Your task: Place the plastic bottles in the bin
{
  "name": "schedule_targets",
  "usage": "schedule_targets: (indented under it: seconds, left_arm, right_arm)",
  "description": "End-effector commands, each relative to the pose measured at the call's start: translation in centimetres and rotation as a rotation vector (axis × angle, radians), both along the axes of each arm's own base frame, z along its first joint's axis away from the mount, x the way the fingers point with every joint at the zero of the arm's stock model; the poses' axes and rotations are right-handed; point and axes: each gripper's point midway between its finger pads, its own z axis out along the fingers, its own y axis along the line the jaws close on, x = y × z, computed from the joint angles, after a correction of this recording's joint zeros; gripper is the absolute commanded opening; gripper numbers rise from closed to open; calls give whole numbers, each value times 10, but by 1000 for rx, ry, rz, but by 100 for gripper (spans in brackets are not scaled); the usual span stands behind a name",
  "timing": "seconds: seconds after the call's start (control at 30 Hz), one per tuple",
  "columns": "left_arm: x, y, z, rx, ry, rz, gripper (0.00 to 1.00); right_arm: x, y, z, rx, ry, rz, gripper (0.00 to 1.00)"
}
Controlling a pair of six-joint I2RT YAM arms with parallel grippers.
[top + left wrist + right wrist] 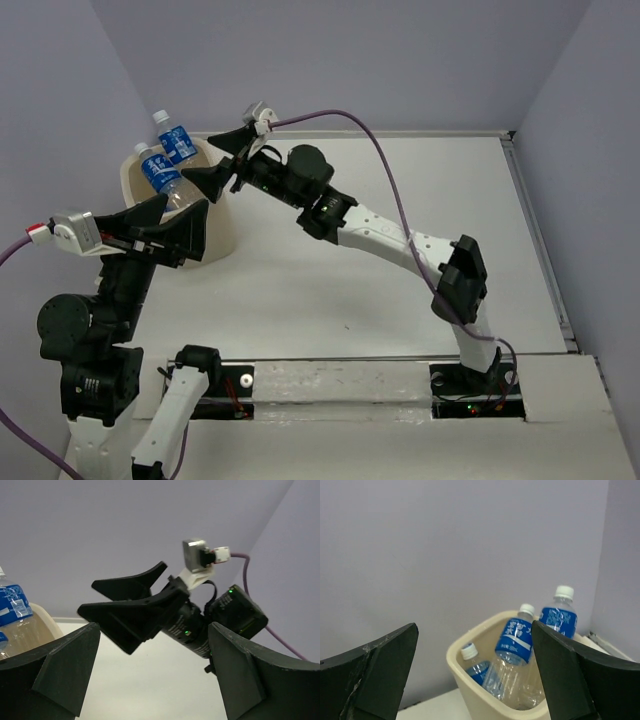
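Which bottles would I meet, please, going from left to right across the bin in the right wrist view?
In the bin: the low bottle → the leaning bottle → the tallest bottle.

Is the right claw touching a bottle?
No: the right gripper is open, and though in overhead and right wrist views one finger overlaps a bottle, the bottle is well beyond it.

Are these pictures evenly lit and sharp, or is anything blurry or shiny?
Top external view: soft, even light, faint shadows on the table, glare along the glossy strip at the near edge. Right wrist view: bottles and bin sharp, the near fingers dark and soft-edged. Left wrist view: its own fingers nearly black, little detail.
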Motion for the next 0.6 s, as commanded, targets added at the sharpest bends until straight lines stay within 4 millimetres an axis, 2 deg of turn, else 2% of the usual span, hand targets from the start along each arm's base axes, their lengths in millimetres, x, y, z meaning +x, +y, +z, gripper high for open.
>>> schedule_targets:
  seconds: [0.0,0.03,0.07,0.1,0.13,0.17,0.2,0.23,0.27,0.3,0.37,0.4,0.47,0.5,0.53,0.57]
  left_arm:
    - [-21,-4,31,-26,-100,-45,99]
    - [-22,-6,31,-25,-104,-55,99]
    - [-23,-7,31,-24,-104,-64,99]
    - [-23,-10,29,-19,-106,-82,99]
    - [-24,-12,28,-15,-106,-92,99]
    - [-23,-14,24,-6,-102,-102,99]
    - [-21,-18,15,10,-90,-122,99]
    - [-20,-20,9,28,-89,-130,99]
    - [-18,-23,3,39,-84,-142,99]
    - [-15,-29,-13,55,-66,-172,99]
    - [-14,-34,-26,65,-59,-200,99]
    - [-12,-40,-43,79,-35,-235,99]
    - [-9,-48,-62,98,1,-279,99]
    - [-4,-52,-79,112,34,-306,99]
    - [-8,-60,-88,128,48,-359,99]
    - [-7,-63,-95,130,61,-382,99]
  right_arm:
    - [-33,-30,54,130,-68,56,100]
    - [-31,-33,36,99,-43,38,100]
    - [-32,-39,31,88,-33,25,100]
    - [-40,-58,48,113,-54,5,100]
    - [-34,-64,11,53,-9,-37,100]
    - [-39,-82,40,111,-33,-63,100]
    - [-46,-106,28,98,-24,-98,100]
    - [-50,-119,21,88,-18,-116,100]
    - [-41,-135,-20,29,45,-206,100]
    - [-51,-166,-1,73,47,-245,100]
    - [-47,-206,-16,70,121,-372,100]
    - [-56,-235,-30,48,163,-411,100]
    - [-62,-269,-45,33,201,-484,100]
    - [-66,-284,-62,-3,242,-510,100]
    - [-71,-298,-84,-34,278,-536,100]
    - [-84,-328,-68,36,280,-553,100]
